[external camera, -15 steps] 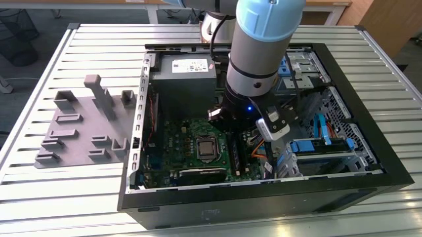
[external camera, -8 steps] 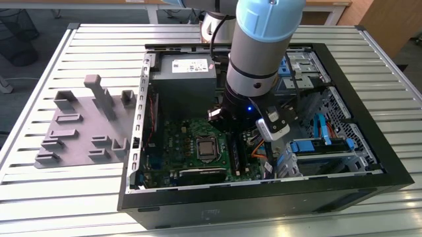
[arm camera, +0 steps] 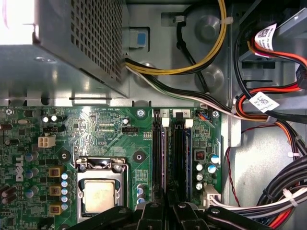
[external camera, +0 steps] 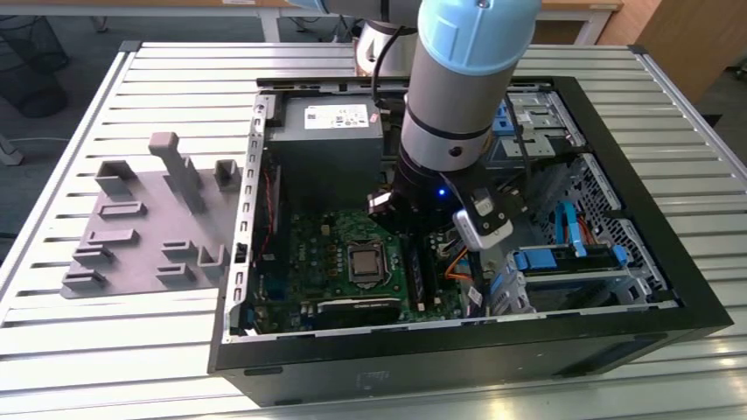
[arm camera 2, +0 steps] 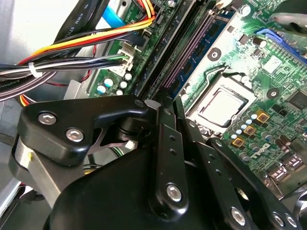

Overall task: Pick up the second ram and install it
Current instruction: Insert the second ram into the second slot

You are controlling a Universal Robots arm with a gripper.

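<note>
In the exterior view, we find the gripper (external camera: pixel 428 236) lowered into the open computer case (external camera: pixel 653 254), over the slot rails beside the processor socket. In the second wrist view, its jaws are drawn narrow. In the first wrist view, the second ram (arm camera: pixel 164 143) stands edge-up along a rail, its long axis running straight out from the jaw gap; whether it is gripped we cannot tell.

Black gripper (arm camera 2: pixel 169 108) over slot rails (arm camera 2: pixel 184 52), motherboard (arm camera 2: pixel 249 57).
</note>
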